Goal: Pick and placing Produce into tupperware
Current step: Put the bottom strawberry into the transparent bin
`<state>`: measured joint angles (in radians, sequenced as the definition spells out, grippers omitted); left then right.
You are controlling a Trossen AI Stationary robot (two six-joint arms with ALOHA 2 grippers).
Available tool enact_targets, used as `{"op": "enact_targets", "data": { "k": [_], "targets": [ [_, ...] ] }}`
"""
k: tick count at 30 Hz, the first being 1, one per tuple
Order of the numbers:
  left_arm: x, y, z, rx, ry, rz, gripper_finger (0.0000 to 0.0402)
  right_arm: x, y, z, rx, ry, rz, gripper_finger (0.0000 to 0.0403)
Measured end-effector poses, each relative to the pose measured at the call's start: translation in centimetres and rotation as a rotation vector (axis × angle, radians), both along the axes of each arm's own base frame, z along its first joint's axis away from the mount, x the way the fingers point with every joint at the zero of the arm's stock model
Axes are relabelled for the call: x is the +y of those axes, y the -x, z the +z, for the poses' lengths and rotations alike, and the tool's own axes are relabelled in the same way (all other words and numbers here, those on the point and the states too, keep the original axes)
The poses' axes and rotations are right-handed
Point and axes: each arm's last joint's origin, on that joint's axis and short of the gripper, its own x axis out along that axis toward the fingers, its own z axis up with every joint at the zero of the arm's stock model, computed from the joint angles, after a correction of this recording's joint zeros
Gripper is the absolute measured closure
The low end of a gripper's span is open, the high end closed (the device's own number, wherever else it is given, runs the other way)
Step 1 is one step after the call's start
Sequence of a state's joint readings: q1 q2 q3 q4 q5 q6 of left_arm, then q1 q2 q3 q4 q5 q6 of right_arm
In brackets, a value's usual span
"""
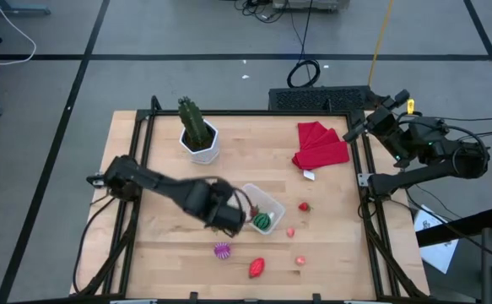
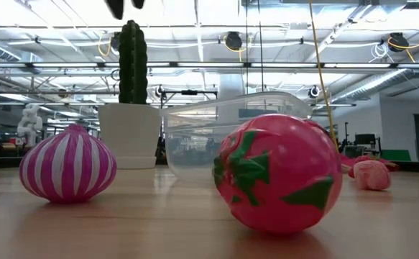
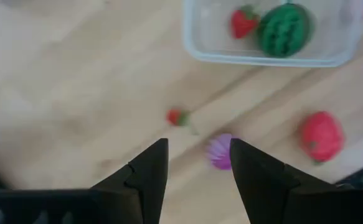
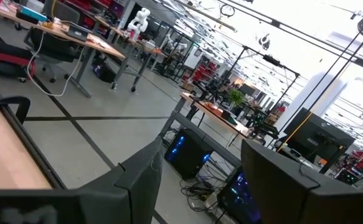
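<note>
Two pieces are sitting in the tupperware (image 1: pixel 265 205); I'm hovering the left gripper (image 3: pixel 195 163), fingers apart and empty, beside it, eyeing the light, rigid purple piece (image 3: pixel 220 151) across its ridges.

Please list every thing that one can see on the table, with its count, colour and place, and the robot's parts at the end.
table: 1, light wood.
cactus: 1, green, in a white pot, far left part.
cloth: 1, red, far right part.
tupperware: 1, clear, in the middle.
melon: 1, green striped, inside the tupperware.
strawberry: 1, red, inside the tupperware, beside the melon.
purple piece: 1, purple and white, near the front edge.
large red piece: 1, red with green leaves, right of the purple piece.
small berries: 3 red or pink, loose right of the tupperware; a fourth near the purple piece.
left gripper: open, empty, above the purple piece.
right gripper: open, empty, high up at the table's back right corner.
</note>
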<state>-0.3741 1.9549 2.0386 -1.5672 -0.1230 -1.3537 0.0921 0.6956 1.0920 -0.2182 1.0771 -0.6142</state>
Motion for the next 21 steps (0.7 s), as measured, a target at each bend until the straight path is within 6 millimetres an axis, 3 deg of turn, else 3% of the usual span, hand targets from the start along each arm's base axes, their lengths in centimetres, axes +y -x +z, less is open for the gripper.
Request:
{"op": "enact_targets", "data": {
  "k": [3, 7, 14, 21],
  "targets": [
    [-1.8, 0.1, -1.4, -0.023, 0.038, 0.079, 0.0227, 0.0, 0.0, 0.0, 0.0, 0.0, 0.0, 0.0193],
    [-2.6, 0.4, -3.8, 0.03, 0.061, 0.274, 0.0227, 0.0, 0.0, 0.0, 0.0, 0.0, 0.0, 0.0193],
    [-2.6, 0.4, -7.1, 0.054, 0.089, 0.536, 0.0227, 0.0, 0.0, 0.0, -0.002, -0.001, 0.0, 0.0193],
    [-2.0, 0.2, -10.7, 0.047, 0.096, 0.656, 0.0227, 0.0, 0.0, 0.0, -0.006, -0.004, 0.001, 0.0193]
  ]
}}
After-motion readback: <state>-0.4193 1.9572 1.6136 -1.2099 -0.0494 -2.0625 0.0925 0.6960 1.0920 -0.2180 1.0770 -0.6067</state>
